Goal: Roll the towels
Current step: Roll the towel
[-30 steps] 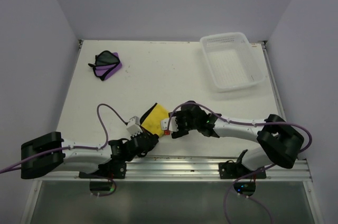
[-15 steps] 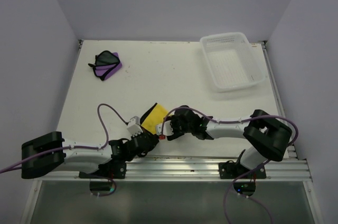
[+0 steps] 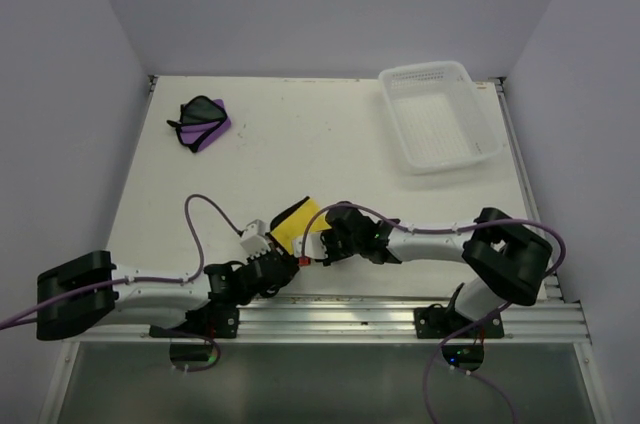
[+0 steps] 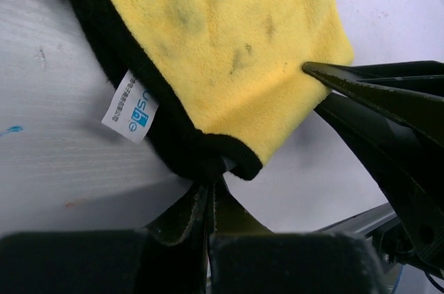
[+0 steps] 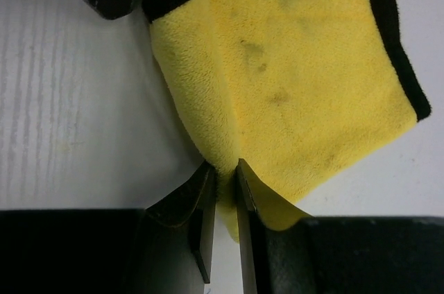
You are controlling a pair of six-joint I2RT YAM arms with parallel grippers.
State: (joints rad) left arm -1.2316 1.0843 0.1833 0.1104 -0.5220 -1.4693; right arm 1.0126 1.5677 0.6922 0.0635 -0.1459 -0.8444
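**Both Grippers on the Yellow Towel, Roll Not Yet Begun**

Starting far left: the purple towel (image 3: 205, 122) lies crumpled on the table (image 3: 300, 144), well beyond and to the left of the left gripper (image 4: 210, 193), with nothing touching it. That one waits its turn.

Now the action. The left gripper has its jaws pressed together on the black-edged corner of the yellow towel (image 3: 298, 222), with a small white label (image 4: 130, 115) just beside the pinch. The cloth spreads flat, away from the fingertips.

Just to its right, the right gripper (image 5: 223, 176) clamps a raised fold on the neighbouring edge of the same towel, its jaws nearly touching with yellow pile squeezed between them. The two grippers sit close together, almost tip to tip.

Far off to the right gripper's outer side sits the white basket (image 3: 440, 114).

I judge this to be the grasp before the first roll. Next, both pinched points likely need to lift and turn over together, curling the near edge onto the flat cloth without dragging it.

The count: two towels, two grippers, one basket.
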